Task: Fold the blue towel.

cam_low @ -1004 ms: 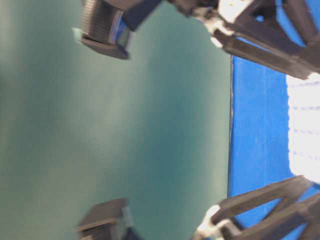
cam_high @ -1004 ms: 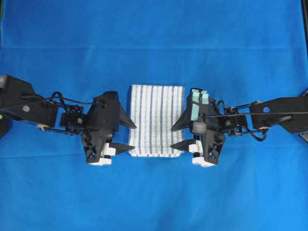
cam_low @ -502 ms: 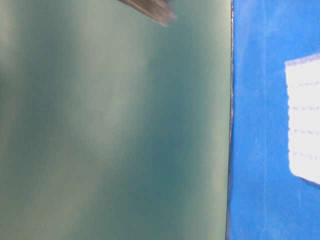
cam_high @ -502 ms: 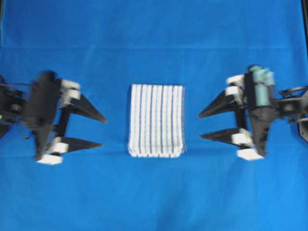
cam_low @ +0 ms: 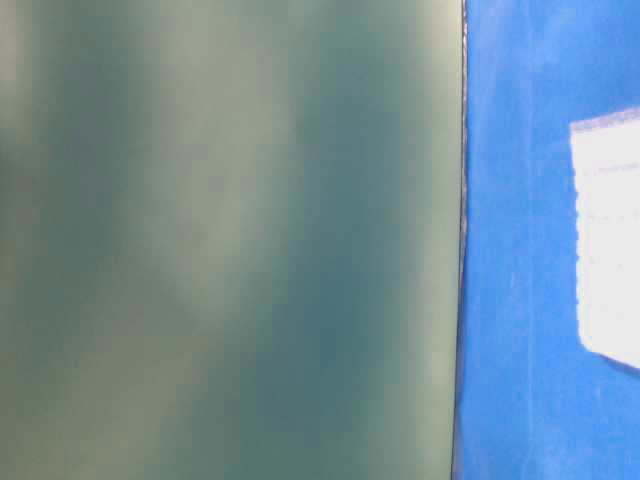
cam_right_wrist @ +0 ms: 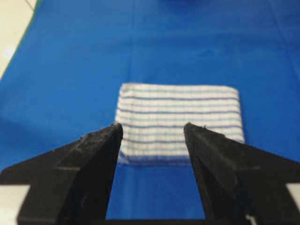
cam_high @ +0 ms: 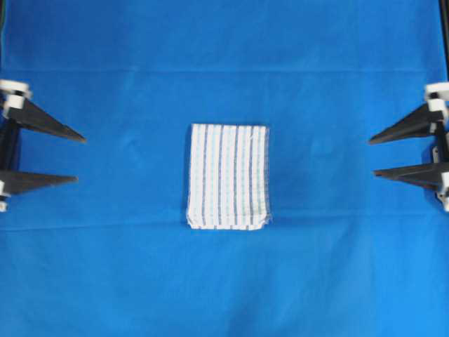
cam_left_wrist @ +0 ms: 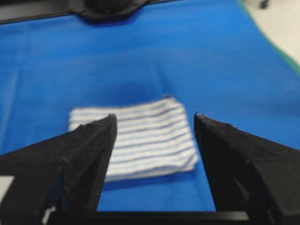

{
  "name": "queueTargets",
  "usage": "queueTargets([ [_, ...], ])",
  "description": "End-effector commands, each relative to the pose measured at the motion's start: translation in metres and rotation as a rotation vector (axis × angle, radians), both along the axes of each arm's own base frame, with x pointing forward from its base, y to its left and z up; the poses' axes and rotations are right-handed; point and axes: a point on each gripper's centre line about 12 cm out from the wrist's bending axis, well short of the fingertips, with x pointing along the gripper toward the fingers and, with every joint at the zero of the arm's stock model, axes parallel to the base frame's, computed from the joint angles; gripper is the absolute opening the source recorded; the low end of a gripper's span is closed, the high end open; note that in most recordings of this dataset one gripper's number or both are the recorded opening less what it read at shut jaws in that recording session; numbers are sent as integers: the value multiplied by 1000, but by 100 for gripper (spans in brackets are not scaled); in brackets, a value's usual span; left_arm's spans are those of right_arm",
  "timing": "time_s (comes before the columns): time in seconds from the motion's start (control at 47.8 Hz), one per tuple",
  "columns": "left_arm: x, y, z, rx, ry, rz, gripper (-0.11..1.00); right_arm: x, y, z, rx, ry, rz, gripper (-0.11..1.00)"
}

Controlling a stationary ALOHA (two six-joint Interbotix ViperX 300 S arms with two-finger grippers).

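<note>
The blue towel (cam_high: pixel 228 176), white with thin blue stripes, lies folded into a small thick rectangle in the middle of the blue covering; it also shows as blue towel (cam_left_wrist: pixel 140 138), blue towel (cam_right_wrist: pixel 180 122) and a washed-out patch of blue towel (cam_low: pixel 607 280). My left gripper (cam_high: pixel 79 159) stands open at the far left edge, empty, well away from the cloth. At the far right edge my right gripper (cam_high: pixel 372 156) is open and empty too. Both point inward at the towel.
The solid blue table covering (cam_high: pixel 224 63) spreads over the whole table, with creases across it. Its edge against a green backdrop (cam_low: pixel 230 240) runs down the table-level view. A dark bar (cam_left_wrist: pixel 108 7) lies at the far side in the left wrist view.
Both arms have drawn back from the folded towel's sides to the outer edges of the overhead view, jaws still wide. The towel has stayed put.
</note>
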Motion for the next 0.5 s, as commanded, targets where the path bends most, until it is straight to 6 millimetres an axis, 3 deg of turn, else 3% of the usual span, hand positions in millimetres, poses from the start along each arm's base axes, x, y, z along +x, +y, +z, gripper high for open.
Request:
queueTargets([
  [0.0,-11,7,-6,3,-17,36,61,-9,-4,-5,-6,-22,-15,60],
  [0.23,-36,18,-35,-3,-51,97,61,-22,-14,-41,-8,14,-72,60],
  [0.481,-37,18,-43,-3,-40,99,60,-21,-17,-47,-3,24,-89,60],
])
